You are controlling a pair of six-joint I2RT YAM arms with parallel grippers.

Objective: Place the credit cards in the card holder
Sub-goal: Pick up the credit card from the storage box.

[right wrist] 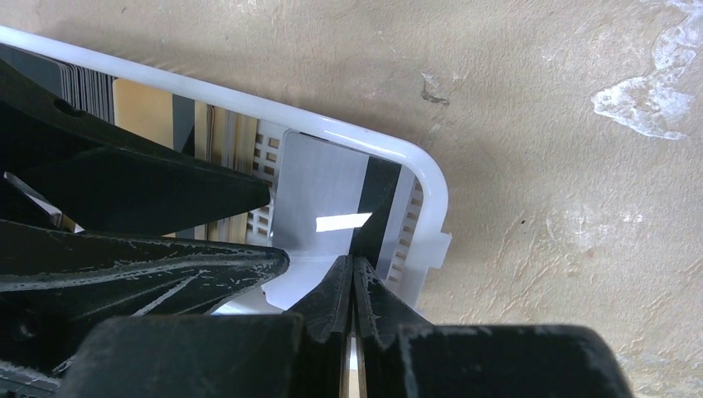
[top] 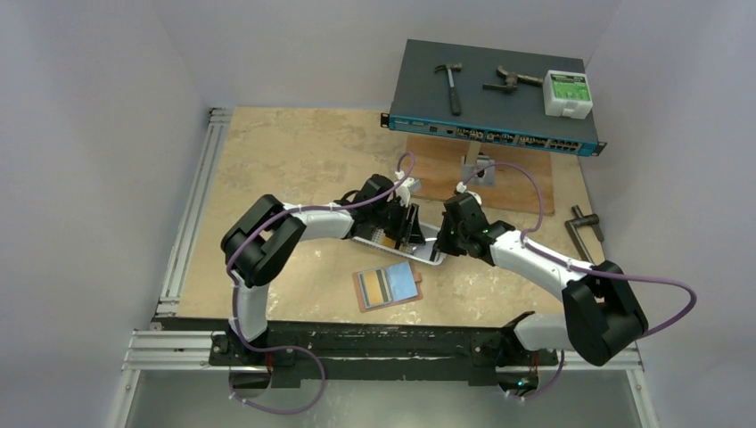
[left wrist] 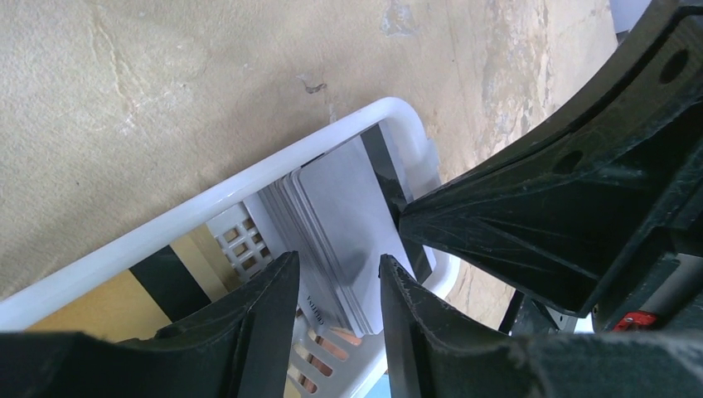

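Observation:
A white plastic tray sits at mid-table with several credit cards standing in it. My left gripper is open and straddles a stack of pale grey cards; orange-yellow and black cards show further along the tray. My right gripper is shut, its tips against the near edge of a grey card with a black stripe leaning at the tray's end. The reddish-brown card holder lies open nearer the arms, with cards in it.
A blue-grey network switch at the back carries a hammer, another tool and a white-green box. A wooden board lies in front of it. A metal tool lies at right. An aluminium rail lines the left edge.

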